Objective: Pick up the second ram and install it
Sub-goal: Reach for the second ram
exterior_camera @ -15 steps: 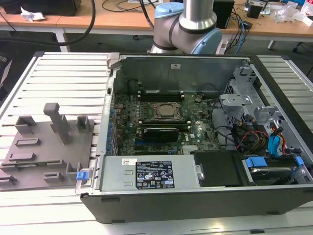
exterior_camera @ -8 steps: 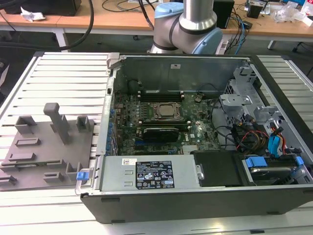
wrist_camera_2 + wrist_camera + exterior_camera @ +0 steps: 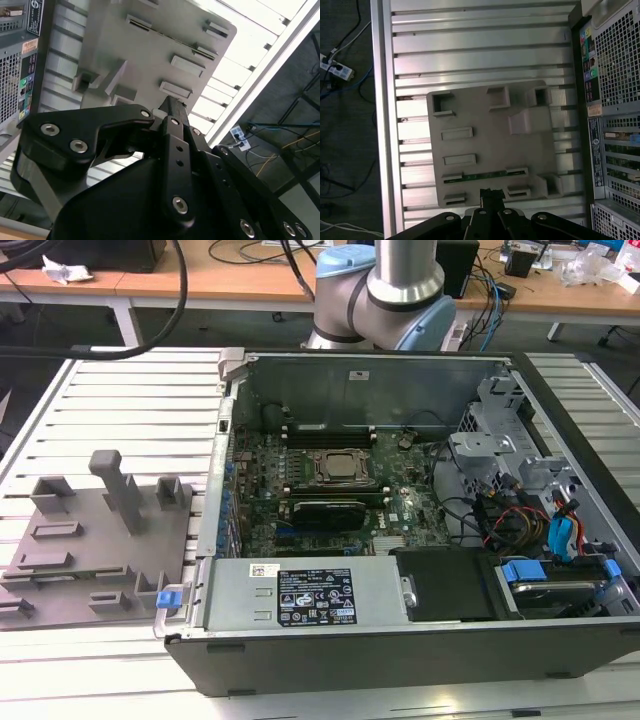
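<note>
First wrist view: you'll find the second ram seated edgewise in a slot of the grey holder on the counter, just beyond your gripper, whose jaws are clenched together and hold nothing.

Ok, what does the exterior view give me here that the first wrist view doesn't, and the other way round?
Exterior view: the open inside of the computer case, with motherboard, CPU socket, and the arm's base. First wrist view: the shut gripper pointing down at the grey holder block, and the second ram, green, sitting in one of its slots. Shared: the holder block, the slatted table and the computer case.
</note>
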Robot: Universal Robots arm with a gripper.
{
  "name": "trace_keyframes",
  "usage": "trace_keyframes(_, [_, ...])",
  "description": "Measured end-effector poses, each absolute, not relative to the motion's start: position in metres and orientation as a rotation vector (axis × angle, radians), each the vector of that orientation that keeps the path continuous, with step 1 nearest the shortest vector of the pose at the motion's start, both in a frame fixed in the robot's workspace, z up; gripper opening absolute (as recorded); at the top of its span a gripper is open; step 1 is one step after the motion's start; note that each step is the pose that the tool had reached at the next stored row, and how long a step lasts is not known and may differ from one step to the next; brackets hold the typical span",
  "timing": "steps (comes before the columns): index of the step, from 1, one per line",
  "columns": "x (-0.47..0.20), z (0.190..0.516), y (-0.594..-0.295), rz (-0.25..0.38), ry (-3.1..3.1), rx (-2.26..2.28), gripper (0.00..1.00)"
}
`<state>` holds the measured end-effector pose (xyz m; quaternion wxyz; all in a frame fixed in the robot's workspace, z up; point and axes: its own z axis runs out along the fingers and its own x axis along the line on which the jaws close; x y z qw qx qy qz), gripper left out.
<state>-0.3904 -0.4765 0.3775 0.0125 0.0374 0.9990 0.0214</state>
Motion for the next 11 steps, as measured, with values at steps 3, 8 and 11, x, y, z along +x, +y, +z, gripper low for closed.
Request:
trace_keyframes(3, [-0.388,0.376,-0.4776,0.066,3.114,0.117,0.11])
trace_keyframes(8, [-0.3878,0.3758,-0.4776,0.066,3.114,0.117,0.11])
trace_keyframes(11, [-0.3877,0.3758,-0.4777,0.066,3.114,0.117,0.11])
